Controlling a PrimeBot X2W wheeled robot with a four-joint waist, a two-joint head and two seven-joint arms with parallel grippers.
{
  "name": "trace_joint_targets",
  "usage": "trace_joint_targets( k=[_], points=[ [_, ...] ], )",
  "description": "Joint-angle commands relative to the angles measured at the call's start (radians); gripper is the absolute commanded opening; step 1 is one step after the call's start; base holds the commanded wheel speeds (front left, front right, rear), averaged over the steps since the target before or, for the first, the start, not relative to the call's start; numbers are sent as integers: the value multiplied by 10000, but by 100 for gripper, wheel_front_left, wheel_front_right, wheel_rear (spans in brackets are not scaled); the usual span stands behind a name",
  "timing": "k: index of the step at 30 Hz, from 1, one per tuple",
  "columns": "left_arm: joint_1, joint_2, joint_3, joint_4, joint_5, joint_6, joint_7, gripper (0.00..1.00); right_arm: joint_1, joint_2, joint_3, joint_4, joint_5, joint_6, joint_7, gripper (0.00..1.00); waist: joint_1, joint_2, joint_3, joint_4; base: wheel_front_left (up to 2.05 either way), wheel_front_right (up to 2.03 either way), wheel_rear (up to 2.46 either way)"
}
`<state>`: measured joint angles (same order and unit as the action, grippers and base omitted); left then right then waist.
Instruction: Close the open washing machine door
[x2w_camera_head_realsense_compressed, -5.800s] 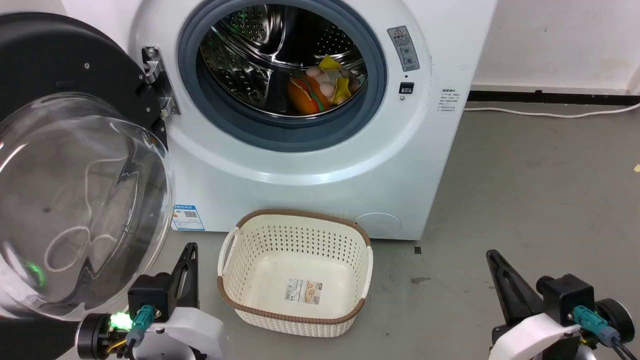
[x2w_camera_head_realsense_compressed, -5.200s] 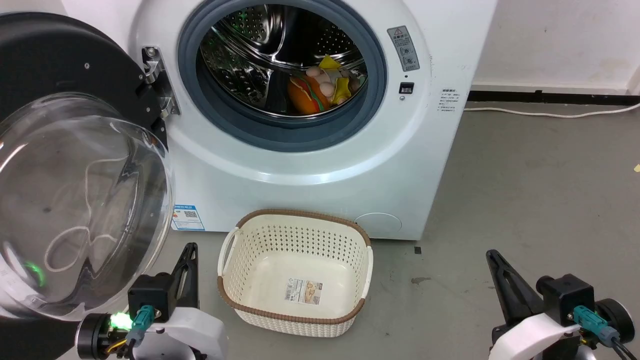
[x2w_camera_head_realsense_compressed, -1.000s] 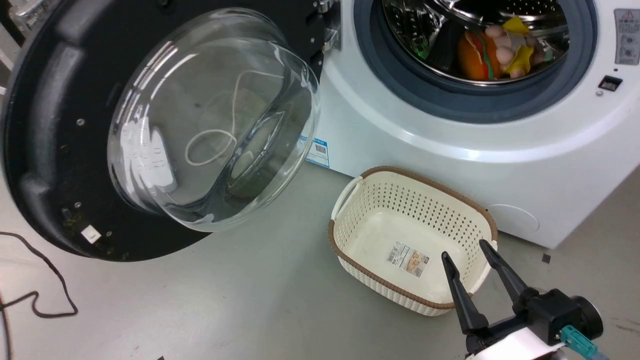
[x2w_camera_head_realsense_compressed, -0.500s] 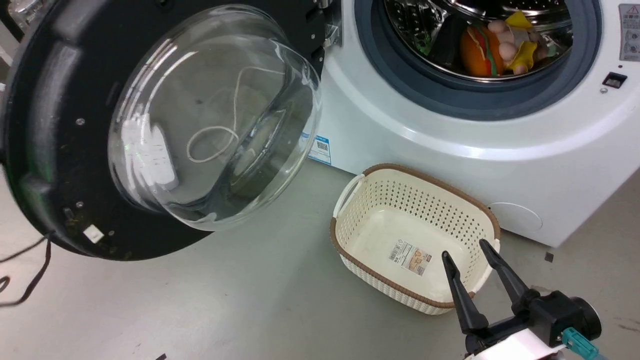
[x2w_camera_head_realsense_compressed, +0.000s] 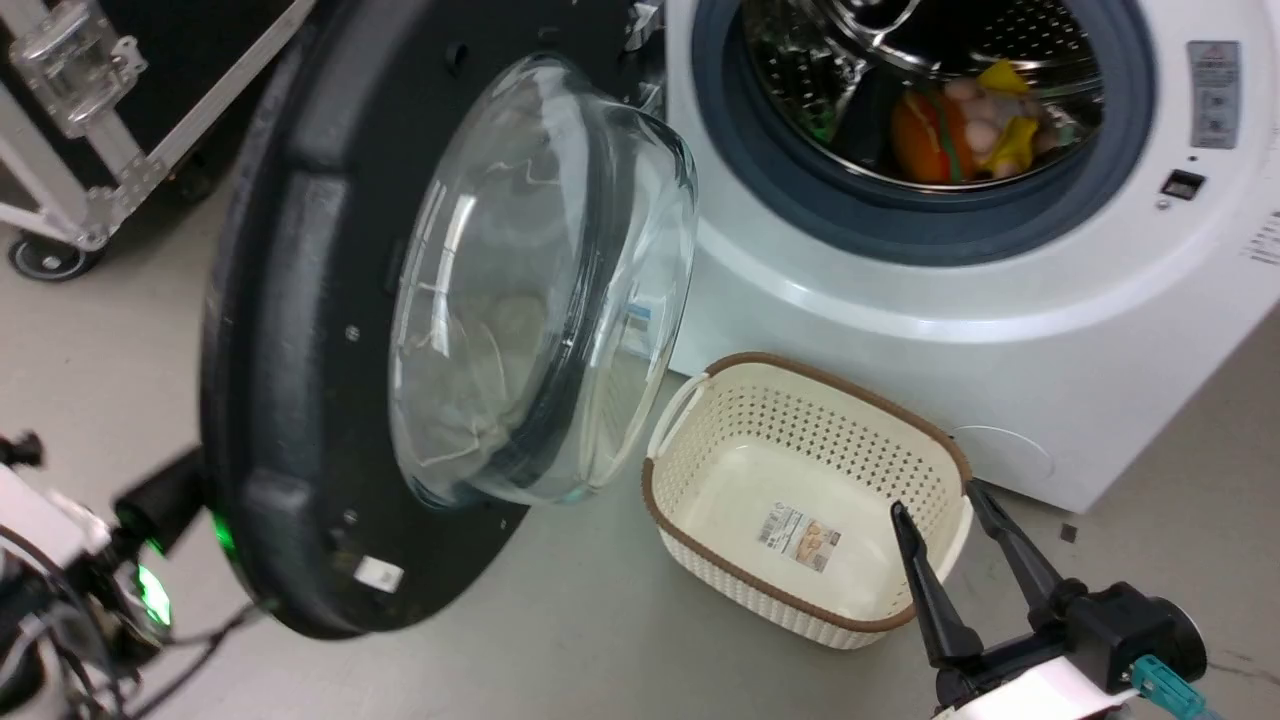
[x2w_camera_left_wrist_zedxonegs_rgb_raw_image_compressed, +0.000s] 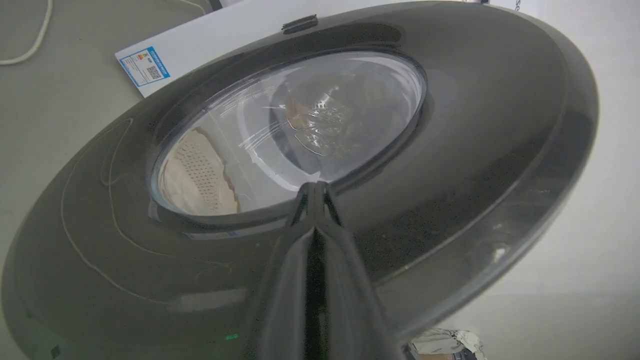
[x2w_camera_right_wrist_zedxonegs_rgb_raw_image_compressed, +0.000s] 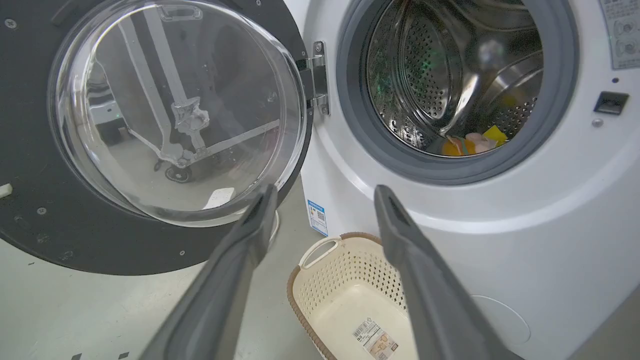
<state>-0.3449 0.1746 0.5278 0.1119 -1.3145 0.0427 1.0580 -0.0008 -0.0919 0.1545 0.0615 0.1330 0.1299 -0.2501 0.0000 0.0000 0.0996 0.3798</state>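
The washing machine door stands half open, left of the washing machine port.
I judge it heavy, rigid, slick: push the black rim. Left gripper closed against it; right gripper spread, idle.

likely lab or test workshop, not lived-in home: bare grey concrete floor, washing machine set straight on it, aluminium frame on castor wheel nearby, loose white cable lying on floor.

Grey floor under basket, washing machine
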Motion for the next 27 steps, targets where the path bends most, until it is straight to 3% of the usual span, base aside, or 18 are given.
trace_joint_targets(
  k=[1, 8, 13, 17, 21, 25, 26, 27],
  points=[
    [496, -308, -143, -431, -185, 103, 264, 0, -65, 79, -123, 44, 30, 8, -86, 100, 0, 0, -130, -201, 0, 0, 0],
    [1891, -1151, -1032, -1743, -953, 409, 663, 0, -56, 177, -681, 20, -49, 8, -98, 100, 0, 0, -282, -949, 0, 0, 0],
    [2675, -1237, -2631, -1823, -2236, 371, -290, 0, -170, 218, -1132, -75, -104, 8, -98, 100, 0, 0, -145, -1791, 0, 0, 0],
    [2988, -1240, -4375, -1566, -3541, 68, -1636, 0, -288, 229, -1318, -190, -149, 8, -60, 100, 0, 0, 118, -2602, 0, 0, 0],
    [2891, -1241, -5911, -984, -4112, -451, -2836, 0, -427, 253, -1328, -204, -139, 8, -49, 100, 0, 0, 449, -3635, 0, 0, 0],
    [2403, -1242, -6847, -341, -4636, -958, -3998, 0, -561, 289, -1255, -167, -72, 8, -61, 100, 0, 0, 816, -4775, 0, 0, 0],
    [2403, -1242, -6847, -341, -4636, -958, -3998, 0, -561, 289, -1255, -167, -72, 8, -61, 100, 0, 0, 816, -4775, 0, 0, 0],
    [2034, -1242, -7130, -29, -4780, -1155, -4613, 0, -594, 309, -1276, -120, -35, 8, -71, 100, 0, 0, 991, -5306, 0, 0, 0]
  ],
)
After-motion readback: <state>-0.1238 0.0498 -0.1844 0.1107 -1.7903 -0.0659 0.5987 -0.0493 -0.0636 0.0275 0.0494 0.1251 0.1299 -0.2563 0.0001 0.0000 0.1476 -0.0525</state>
